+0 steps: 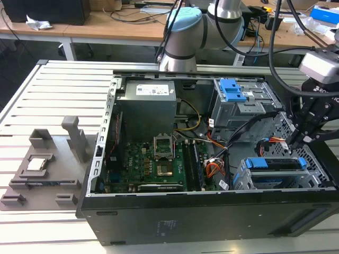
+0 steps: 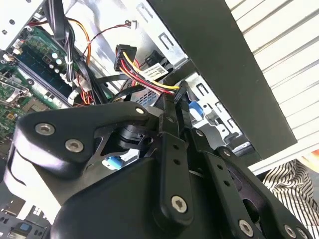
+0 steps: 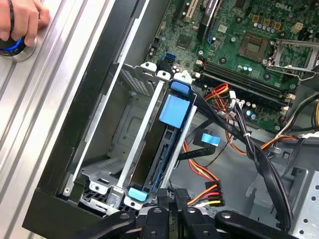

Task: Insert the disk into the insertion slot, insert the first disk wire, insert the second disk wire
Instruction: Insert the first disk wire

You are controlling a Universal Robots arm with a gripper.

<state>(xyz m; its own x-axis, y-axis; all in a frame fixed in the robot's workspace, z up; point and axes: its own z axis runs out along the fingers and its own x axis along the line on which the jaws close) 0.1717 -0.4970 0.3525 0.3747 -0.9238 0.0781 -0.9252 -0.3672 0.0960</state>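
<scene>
- At the exterior view's left, a grey plastic fixture [image 1: 45, 169] lies on the slatted metal table [image 1: 32, 100], beside an open black computer case [image 1: 185, 217].
- Rightward, the silver disk in its blue plastic carrier [image 1: 275, 163] sits inside the grey perforated metal insertion slot [image 1: 241, 182].
- My black tool [image 1: 291, 141] hangs just above the disk's end, near a red, yellow and black wire bundle [image 3: 202, 175]; it is clenched, most likely on something.

Blue-framed silver disk [image 1: 276, 165] seated on edge inside the grey perforated metal insertion slot [image 1: 239, 182]
</scene>
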